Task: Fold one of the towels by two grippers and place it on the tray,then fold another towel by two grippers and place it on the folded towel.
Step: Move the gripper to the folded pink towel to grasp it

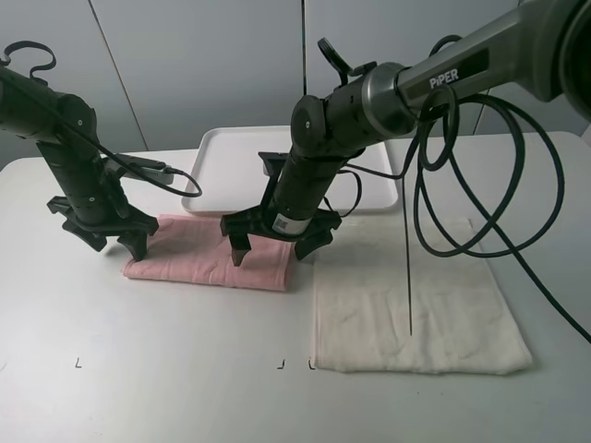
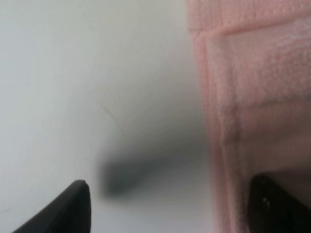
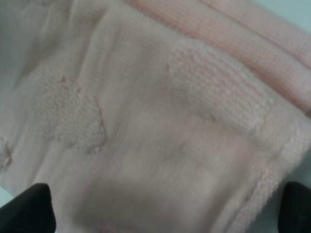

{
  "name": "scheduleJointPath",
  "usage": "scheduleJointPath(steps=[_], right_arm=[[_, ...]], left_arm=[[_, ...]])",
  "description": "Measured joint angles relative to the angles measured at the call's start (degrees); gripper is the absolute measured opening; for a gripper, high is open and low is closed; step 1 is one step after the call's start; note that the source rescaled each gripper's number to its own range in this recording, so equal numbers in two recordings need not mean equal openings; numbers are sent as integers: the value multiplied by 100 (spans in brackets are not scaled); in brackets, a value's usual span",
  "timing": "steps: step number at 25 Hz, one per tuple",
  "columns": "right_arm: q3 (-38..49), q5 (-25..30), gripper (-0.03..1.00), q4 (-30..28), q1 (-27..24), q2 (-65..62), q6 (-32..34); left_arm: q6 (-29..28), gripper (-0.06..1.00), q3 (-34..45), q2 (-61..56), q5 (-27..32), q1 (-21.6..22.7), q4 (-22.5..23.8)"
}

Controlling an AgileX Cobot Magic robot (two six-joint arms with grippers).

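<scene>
Exterior high: pale pink terry towel (image 1: 199, 260), folded, on white surface (image 1: 138, 388).
Left gripper (image 1: 118, 245): fingers spread, empty, straddling towel's left edge.
Right gripper (image 1: 274, 254): fingers spread, empty, over right end.

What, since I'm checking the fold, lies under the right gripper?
One end of the folded pink towel lies under the open right gripper. The table beneath the towel there is covered; whether the gripper touches the cloth is unclear.

Looks straight down on the pale pink towel (image 3: 160, 121), close and blurred. Shows raised terry patches, a ribbed band, stacked folded edges along one side. Catches the right gripper (image 3: 160, 211) with black fingertips (image 3: 29, 208) spread wide, cloth between.
</scene>
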Motion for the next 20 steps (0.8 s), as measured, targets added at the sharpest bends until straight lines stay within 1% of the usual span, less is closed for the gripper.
scheduleJointPath(steps=[1,3,6,7,8,12,13,14,15,17,18,19,20], right_arm=[[-21,21,100,34,0,4,-15],[-50,30,92,39,0,31,-40],[-60,46,67,18,0,78,-40],[-60,59,62,18,0,103,-40],[-60,74,59,7,0,132,-40],[-107,109,56,3,-14,166,-40],[-104,109,52,3,-14,171,-40],[-104,109,47,-26,-14,180,-40],[-104,109,37,-99,-14,193,-40],[-104,109,13,-147,-14,206,-40],[-104,109,4,-147,-14,213,-40],[-104,99,2,-147,-14,213,-40],[-104,99,2,-147,-14,213,-40]], left_arm=[[0,85,0,0,0,0,0],[0,85,0,0,0,0,0],[0,85,0,0,10,0,11],[0,85,0,0,10,0,11],[0,85,0,0,10,0,11],[0,85,0,0,10,0,30],[0,85,0,0,10,0,30],[0,85,0,0,10,0,30],[0,85,0,0,10,0,30],[0,85,0,0,21,0,30],[0,85,0,0,21,0,30],[0,85,0,0,21,0,30],[0,85,0,0,21,0,30]])
